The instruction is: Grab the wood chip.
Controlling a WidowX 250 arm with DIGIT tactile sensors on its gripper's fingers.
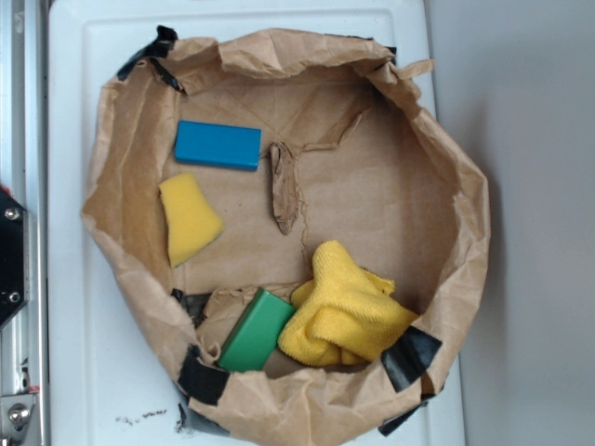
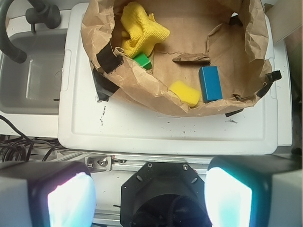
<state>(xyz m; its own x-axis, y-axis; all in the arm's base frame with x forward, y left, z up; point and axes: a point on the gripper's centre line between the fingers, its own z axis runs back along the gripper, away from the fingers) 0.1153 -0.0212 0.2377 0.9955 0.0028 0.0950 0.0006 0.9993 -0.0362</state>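
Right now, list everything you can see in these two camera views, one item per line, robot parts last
wood chip: one, brown, middle of the paper nest, just right of the blue block
blue block: one, blue, upper left inside the nest
yellow sponge: one, yellow, left side, below the blue block
yellow cloth: one, yellow, lower right, bunched
green block: one, green, bottom, beside the cloth
crumpled paper nest: one, brown, black tape on its edges
white tray: one, white, under the paper
sink: one, grey, beside the tray
gripper: fingers apart, far from the objects
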